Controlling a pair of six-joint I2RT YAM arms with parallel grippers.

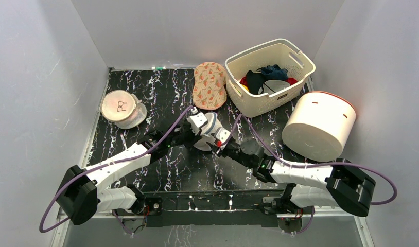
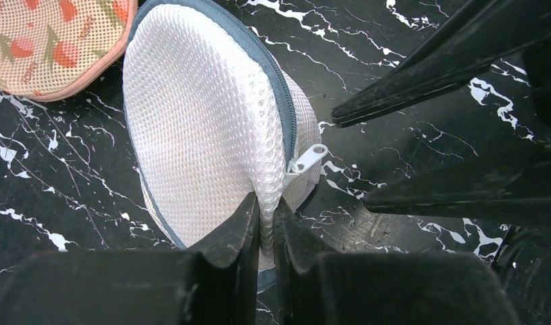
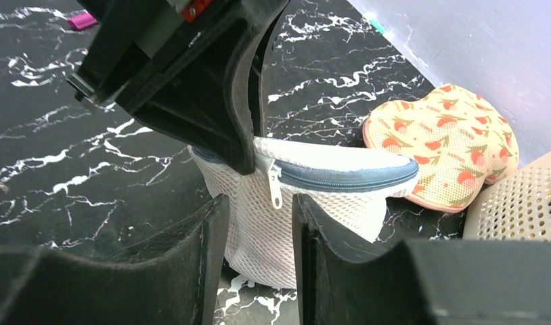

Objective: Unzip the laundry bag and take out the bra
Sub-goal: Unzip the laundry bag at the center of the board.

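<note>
- A black marble-patterned table (image 1: pixel 161 87) carries everything. The laundry bag (image 2: pixel 198 128) sits at its middle and serves as the reference point here.
- A white drum-shaped container (image 1: pixel 318 126) with an orange rim lies on its side, well to the right of the laundry bag.
- A cream slotted basket (image 1: pixel 272 103) of dark and red clothing stands behind and to the right of the bag. Its small dark label is too small to read.
- A pink floral mesh pouch (image 1: pixel 210 85) lies just behind the bag.
- A round white bag with a bra line drawing (image 1: pixel 122 108) sits well to the bag's left. No words are legible anywhere.
- The laundry bag is tipped up on its edge, its blue-grey zip closed all round.
- The left gripper (image 2: pixel 266 213) is clamped tight on the bag's mesh rim, steadying it.
- The right gripper (image 3: pixel 259 203) has its fingers apart, either side of the white zip pull.
- The white zip pull (image 3: pixel 275 186) hangs free, untouched.
- Unzipping looks about to begin. The right fingers likely need to pinch the pull and draw it round the rim while the left holds firm.
</note>
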